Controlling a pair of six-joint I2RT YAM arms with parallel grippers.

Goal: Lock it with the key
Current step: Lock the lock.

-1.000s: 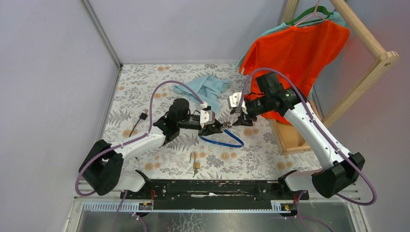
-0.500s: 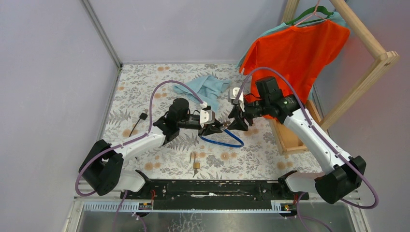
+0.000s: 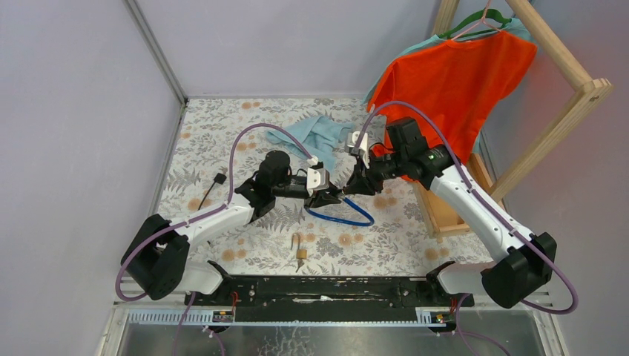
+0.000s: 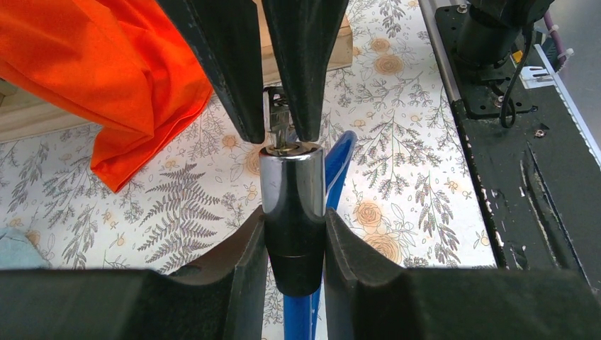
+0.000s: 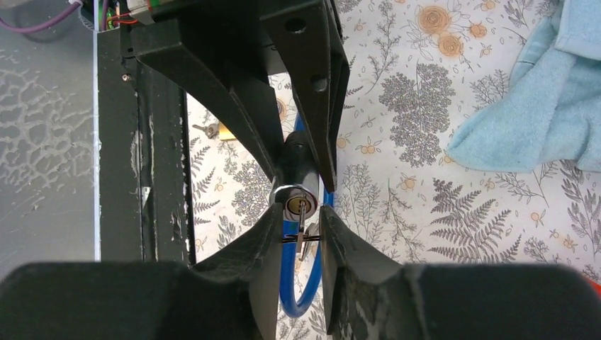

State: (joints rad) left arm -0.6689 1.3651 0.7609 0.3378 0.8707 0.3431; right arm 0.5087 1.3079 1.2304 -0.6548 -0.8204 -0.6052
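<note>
Key point(image 4: 278, 120) stands in the keyhole at the end of a chrome cylinder point(image 4: 292, 188), its head sticking out past the round face. The left gripper point(image 4: 294, 234) is clamped on the cylinder's dark lower part, one finger pressed to each side. It holds the cylinder up off the table point(image 3: 222, 141) with the keyed end turned toward the right arm.

The right gripper point(image 5: 300, 219) meets that end head-on. Its two fingers point(image 4: 237, 78) have the key's head between their tips. From the left wrist I still see a gap beside it, so it is not pinched yet. From the right wrist the key shows nearly edge-on, a thin sliver coming out of the cylinder's face, with the dark fingers close on both sides.

A blue cable point(image 4: 340, 163) comes out of the cylinder's gripped end and loops on the table just below it, on the side nearer the arm bases. Farther that way from the cylinder, well apart from it, a brass padlock point(image 3: 301, 252) lies on the floral cover. A black USB plug point(image 3: 220, 178) lies well to the left of the cylinder, near the side wall. Beyond the cylinder, toward the back wall, a teal cloth point(image 3: 319, 132) lies crumpled. To the cylinder's right and farther back, an orange shirt point(image 3: 452, 81) hangs from a wooden rack point(image 3: 597, 89).
</note>
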